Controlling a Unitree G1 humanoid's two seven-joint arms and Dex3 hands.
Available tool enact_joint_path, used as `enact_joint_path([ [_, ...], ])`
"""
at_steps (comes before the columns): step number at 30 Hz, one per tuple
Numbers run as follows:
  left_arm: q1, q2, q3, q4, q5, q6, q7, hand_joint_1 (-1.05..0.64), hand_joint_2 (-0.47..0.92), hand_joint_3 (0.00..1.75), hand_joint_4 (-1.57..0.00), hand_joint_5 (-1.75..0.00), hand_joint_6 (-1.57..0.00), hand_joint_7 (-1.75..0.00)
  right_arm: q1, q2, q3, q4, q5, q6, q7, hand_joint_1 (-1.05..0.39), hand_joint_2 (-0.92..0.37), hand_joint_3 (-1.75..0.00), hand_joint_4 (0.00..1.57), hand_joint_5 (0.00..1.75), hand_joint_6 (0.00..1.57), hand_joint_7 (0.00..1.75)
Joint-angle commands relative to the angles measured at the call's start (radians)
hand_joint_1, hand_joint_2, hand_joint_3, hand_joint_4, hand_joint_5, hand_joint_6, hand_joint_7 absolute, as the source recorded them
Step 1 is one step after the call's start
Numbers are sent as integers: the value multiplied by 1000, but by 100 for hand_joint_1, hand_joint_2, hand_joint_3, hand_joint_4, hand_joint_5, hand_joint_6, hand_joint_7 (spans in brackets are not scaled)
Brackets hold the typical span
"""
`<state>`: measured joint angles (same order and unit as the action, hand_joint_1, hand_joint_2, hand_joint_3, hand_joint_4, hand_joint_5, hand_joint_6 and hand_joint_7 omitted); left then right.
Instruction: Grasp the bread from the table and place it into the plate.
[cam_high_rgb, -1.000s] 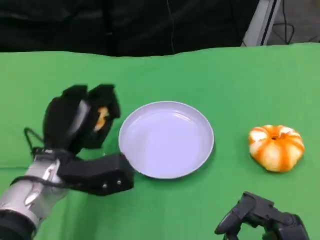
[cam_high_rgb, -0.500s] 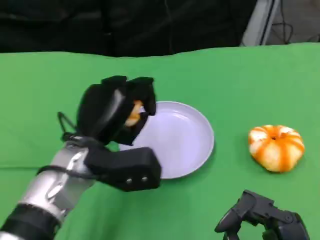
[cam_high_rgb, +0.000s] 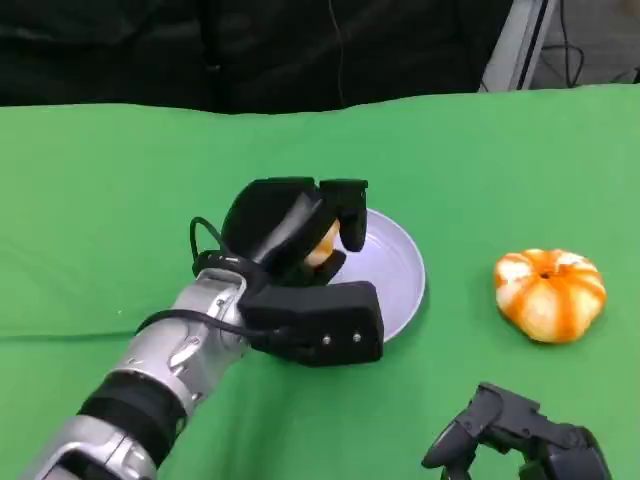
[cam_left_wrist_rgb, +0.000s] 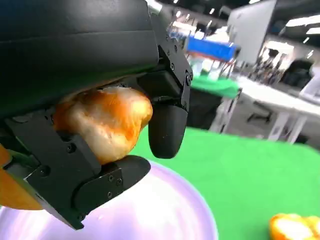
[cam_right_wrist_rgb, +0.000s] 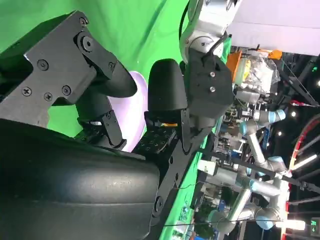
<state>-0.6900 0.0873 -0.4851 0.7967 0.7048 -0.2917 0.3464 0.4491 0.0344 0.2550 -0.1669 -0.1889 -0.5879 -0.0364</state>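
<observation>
A green-covered worktop (cam_high_rgb: 480, 150) stands before a dark backdrop; the left wrist view shows a lit hall with tables beyond it. The pale lavender plate (cam_high_rgb: 400, 265) lies at centre, nothing resting in it, with an orange-and-white pumpkin (cam_high_rgb: 549, 293) well apart to its right. The left hand (cam_high_rgb: 295, 235) grips the bread (cam_left_wrist_rgb: 102, 120) above the plate's middle, while the right hand (cam_high_rgb: 515, 430) sits at the near edge, fingers loosely curled, holding nothing.
</observation>
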Motion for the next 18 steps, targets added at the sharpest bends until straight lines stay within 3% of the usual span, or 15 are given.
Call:
enact_joint_path([
  [1,-64,-3,-39,34,20,94,-165,-35,67,71,-40,-117,-36,-75,7,-7,-5,-8,9,2,-4,2,-34,-139,81,162,85,131],
  [2,-76,-3,-55,36,32,131,-217,-51,79,50,-20,-80,-18,-40,7,-8,-4,-8,10,3,-3,3,-34,-140,81,162,85,131],
  [3,-82,-2,-65,32,39,157,-250,-60,85,39,-10,-61,-9,-22,8,-8,-4,-8,11,3,-3,3,-34,-140,81,162,85,131],
  [6,-74,1,-71,-2,35,199,-317,-88,92,39,-1,-8,-1,-2,12,-9,-3,-15,6,10,-4,3,-33,-141,80,162,85,131],
  [11,-52,4,-52,-35,-5,188,-356,-103,92,51,0,0,0,0,9,-12,-4,-12,16,6,1,1,-35,-138,80,163,85,132],
  [18,-47,8,-48,-42,-31,179,-360,-105,92,56,0,0,0,0,10,-12,-5,-13,15,12,0,2,-35,-139,80,163,84,132],
])
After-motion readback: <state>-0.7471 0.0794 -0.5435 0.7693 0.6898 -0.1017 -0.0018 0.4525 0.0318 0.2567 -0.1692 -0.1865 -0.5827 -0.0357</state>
